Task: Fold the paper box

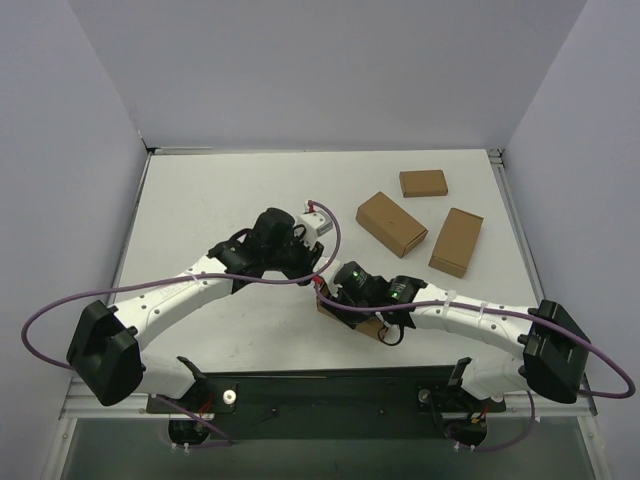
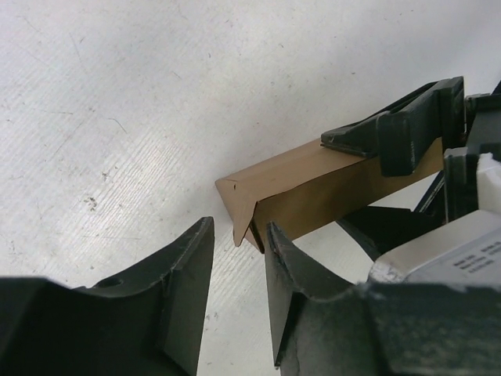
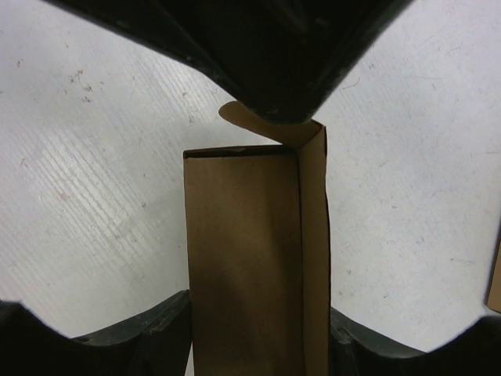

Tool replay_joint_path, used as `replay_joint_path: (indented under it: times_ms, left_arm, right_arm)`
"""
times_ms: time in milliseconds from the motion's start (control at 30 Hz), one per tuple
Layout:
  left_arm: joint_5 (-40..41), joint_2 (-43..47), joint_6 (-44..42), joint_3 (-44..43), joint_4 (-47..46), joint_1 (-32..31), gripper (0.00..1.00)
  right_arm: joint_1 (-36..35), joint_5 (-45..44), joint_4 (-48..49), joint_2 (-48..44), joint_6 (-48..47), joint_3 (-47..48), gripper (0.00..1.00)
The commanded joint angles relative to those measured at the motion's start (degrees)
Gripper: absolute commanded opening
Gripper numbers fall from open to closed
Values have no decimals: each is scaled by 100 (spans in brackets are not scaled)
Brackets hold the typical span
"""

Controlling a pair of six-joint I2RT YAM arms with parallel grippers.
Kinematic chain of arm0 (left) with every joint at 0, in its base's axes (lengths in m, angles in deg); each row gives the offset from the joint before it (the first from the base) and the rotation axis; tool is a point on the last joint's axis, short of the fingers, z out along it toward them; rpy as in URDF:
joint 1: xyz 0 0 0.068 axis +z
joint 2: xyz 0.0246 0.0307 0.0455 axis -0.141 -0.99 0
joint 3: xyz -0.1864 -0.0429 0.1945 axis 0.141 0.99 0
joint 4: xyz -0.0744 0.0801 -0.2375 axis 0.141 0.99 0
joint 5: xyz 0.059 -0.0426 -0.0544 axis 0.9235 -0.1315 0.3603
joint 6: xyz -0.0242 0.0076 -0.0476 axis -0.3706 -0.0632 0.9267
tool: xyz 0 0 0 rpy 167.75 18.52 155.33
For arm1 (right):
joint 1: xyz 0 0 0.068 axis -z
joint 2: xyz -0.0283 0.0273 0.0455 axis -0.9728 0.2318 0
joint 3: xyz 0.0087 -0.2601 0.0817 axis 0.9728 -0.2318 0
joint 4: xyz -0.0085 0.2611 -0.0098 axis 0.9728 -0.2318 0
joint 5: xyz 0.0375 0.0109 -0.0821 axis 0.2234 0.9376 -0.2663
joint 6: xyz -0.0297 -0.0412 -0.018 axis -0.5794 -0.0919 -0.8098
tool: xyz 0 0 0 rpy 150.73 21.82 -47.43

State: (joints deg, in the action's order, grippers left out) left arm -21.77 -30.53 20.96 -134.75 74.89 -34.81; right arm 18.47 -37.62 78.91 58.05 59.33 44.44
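The paper box (image 2: 313,184) lies mid-table between my arms; my left gripper (image 2: 239,229) hangs parted around its end flap, my right gripper (image 3: 258,313) clamps its body; an off-crease pinch could buckle that flap

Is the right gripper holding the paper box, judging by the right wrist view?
Yes, the right gripper has one finger pressed against each long side of the paper box.
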Motion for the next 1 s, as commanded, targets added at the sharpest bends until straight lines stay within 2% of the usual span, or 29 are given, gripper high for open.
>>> replay_joint_path:
  times_ms: [0, 200, 600, 733, 967]
  left_arm:
    - [-55, 171, -95, 49, -115, -103, 44]
    - [-204, 109, -113, 58, -133, -103, 53]
    - [182, -111, -51, -30, 166, -59, 52]
    - [-309, 74, -51, 189, -9, -6, 53]
    - [-995, 302, 151, 515, -422, 239, 63]
  right_arm:
    - [56, -138, -650, 4, 66, -183, 45]
    - [56, -111, -633, -14, 66, -201, 45]
    - [56, -129, -624, -22, 57, -209, 45]
    - [56, -146, -624, -49, 57, -227, 45]
    - [65, -103, -571, -137, 57, -271, 45]
